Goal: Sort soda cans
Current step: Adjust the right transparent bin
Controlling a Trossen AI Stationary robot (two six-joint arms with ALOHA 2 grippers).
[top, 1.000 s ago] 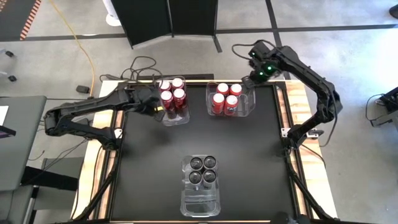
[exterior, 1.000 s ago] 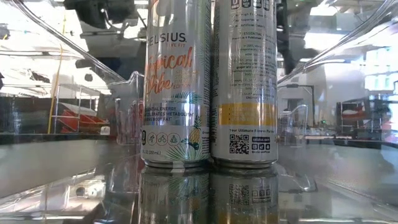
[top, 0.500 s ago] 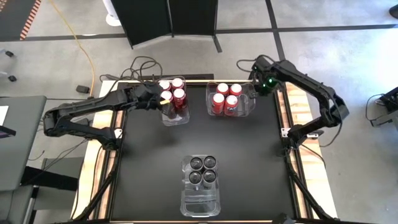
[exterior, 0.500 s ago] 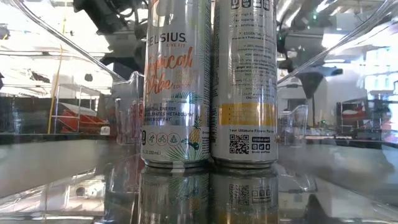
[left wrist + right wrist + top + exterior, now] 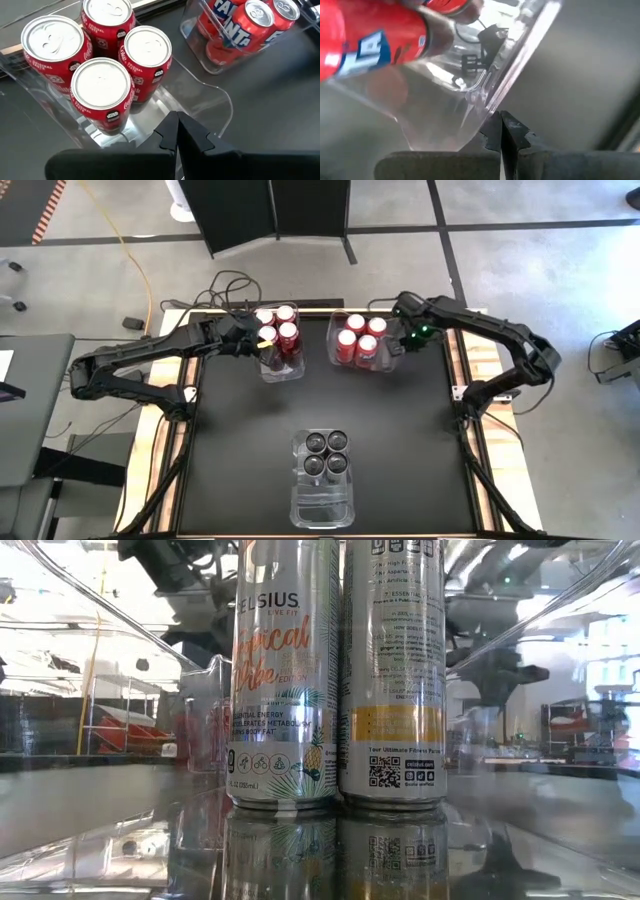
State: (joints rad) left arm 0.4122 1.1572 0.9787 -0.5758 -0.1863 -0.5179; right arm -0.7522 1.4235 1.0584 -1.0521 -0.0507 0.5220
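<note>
Several red soda cans (image 5: 278, 328) stand in a clear bin (image 5: 283, 370) at the far left, and several more (image 5: 360, 335) in a second clear bin (image 5: 334, 358) to its right. Several dark-topped cans (image 5: 325, 452) fill a third bin (image 5: 322, 505) near the front; the low view shows two of them (image 5: 285, 680) up close. My left gripper (image 5: 176, 127) is shut and hovers over the left bin's can-free end (image 5: 150, 107), beside the cans. My right gripper (image 5: 501, 122) is shut at the right bin's right end (image 5: 402, 345). My left gripper's shut tips hang over the left bin's clear floor (image 5: 150, 107); whether they touch it I cannot tell. My right gripper points down, and its shut fingertips (image 5: 495, 131) meet the clear rim (image 5: 487, 107) at the right bin's right end from above. The bin stays on the table.
The black tabletop (image 5: 240, 440) has bare room between the far bins and the near bin. Its wooden border (image 5: 470, 380) runs along the sides. Cables (image 5: 225, 285) lie past the far edge.
My right gripper has come down and moved toward the near-left, from above the table's far right corner to the right bin's right end. My left gripper has tipped upward and risen, moving a little toward the far right. Both have stayed shut.
</note>
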